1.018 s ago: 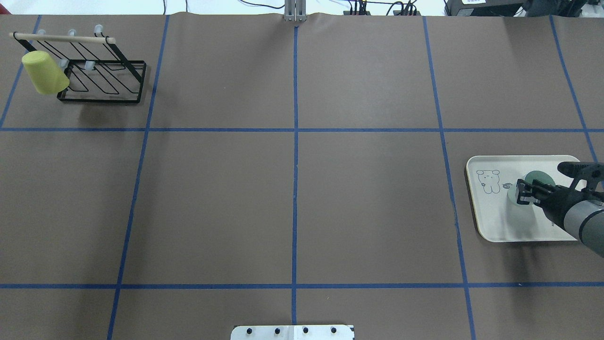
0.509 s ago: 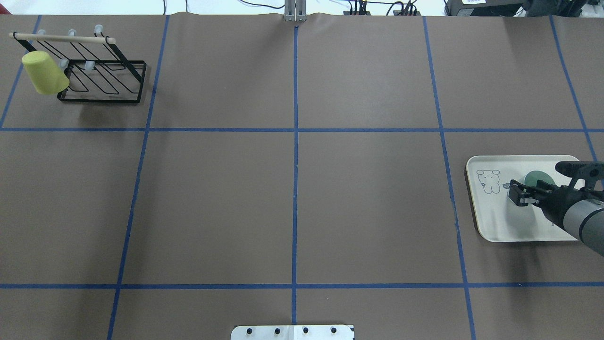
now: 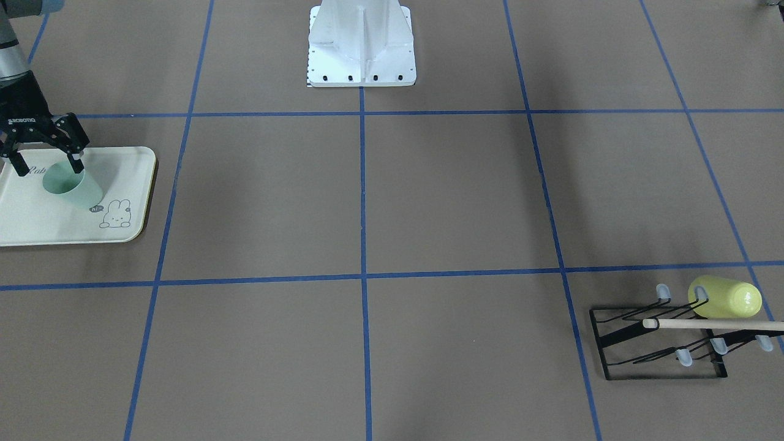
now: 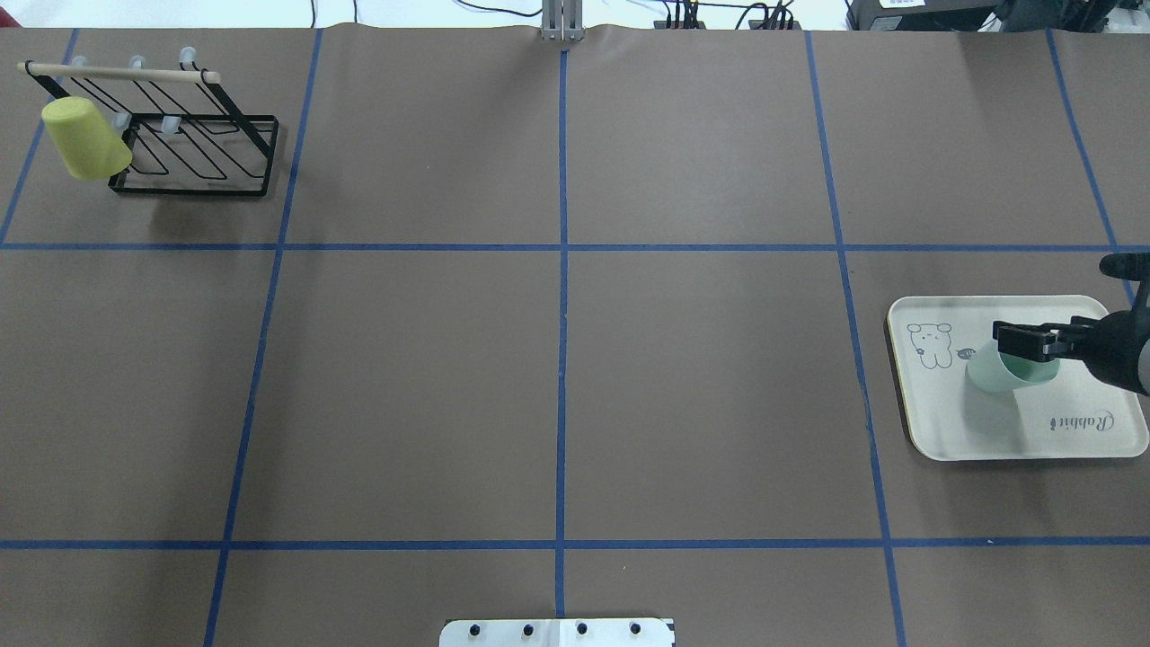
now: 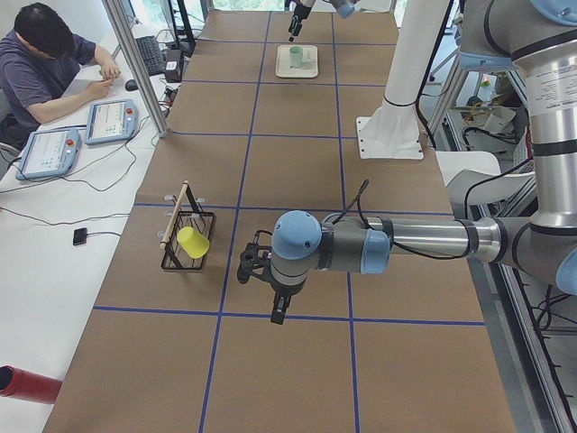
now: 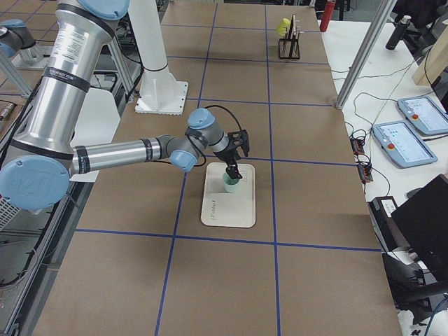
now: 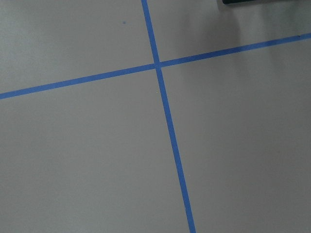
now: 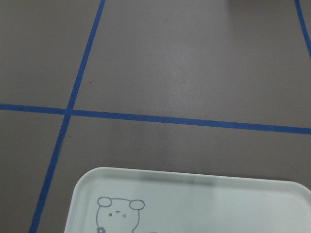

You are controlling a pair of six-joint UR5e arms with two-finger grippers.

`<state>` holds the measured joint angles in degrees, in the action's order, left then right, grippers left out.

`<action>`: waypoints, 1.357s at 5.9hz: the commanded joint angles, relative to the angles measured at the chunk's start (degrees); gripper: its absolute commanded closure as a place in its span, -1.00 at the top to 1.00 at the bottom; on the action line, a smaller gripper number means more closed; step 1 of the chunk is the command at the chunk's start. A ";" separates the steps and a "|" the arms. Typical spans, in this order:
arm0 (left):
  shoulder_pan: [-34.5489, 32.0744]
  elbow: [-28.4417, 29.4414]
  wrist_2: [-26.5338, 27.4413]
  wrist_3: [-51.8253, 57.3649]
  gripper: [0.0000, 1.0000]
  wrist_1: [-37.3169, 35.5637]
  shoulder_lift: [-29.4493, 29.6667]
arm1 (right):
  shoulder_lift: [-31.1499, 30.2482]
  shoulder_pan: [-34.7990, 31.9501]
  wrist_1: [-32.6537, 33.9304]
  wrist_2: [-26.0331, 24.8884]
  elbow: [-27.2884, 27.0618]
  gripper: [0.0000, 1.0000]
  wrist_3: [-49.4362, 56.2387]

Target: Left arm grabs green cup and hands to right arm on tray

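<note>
Green cup (image 3: 70, 188) upright on tray (image 3: 37, 228), right tool (image 3: 49, 166) spread (just above)

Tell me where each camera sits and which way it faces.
Front-facing: across the table, facing the robot's base; right hand at the green cup.
Overhead: behind the robot, looking forward and down; right hand shows.
Exterior left: table's left end, looking along it; left arm near.
Exterior right: opposite end; right arm near.
Left wrist: down on taped table; no hand shows.
Right wrist: down on the tray; no hand shows.
Shared: front-facing and overhead both show the yellow cup on the rack.
</note>
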<state>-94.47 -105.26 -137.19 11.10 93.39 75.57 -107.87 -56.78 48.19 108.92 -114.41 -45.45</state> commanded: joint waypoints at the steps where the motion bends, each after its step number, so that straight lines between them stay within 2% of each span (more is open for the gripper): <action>1: -0.01 -0.65 0.43 -0.81 1.00 -0.14 -0.77 | 4.49 -15.57 13.86 15.03 0.16 1.00 17.59; 2: -0.01 -0.57 0.61 -0.90 1.00 -0.84 -0.86 | 6.77 -21.04 22.74 18.83 0.16 1.00 26.47; 4: 0.42 -0.83 2.10 -0.90 1.00 -5.58 0.63 | 8.63 -27.49 33.85 19.57 1.03 1.00 40.04; 5: 1.12 -0.83 3.06 -0.90 1.00 -6.46 1.77 | 8.73 -28.81 36.34 20.53 3.30 1.00 43.22; 6: 1.56 -0.83 3.25 -0.90 1.00 -9.60 4.04 | 8.56 -31.26 36.53 24.28 7.15 1.00 45.69; 8: 1.48 -1.53 2.64 -0.73 1.00 -9.46 4.15 | 6.63 -33.40 39.24 23.63 11.74 1.00 56.06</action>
<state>-93.02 -106.47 -134.21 10.33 84.07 79.54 -100.12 -89.39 85.83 132.93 -104.70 6.60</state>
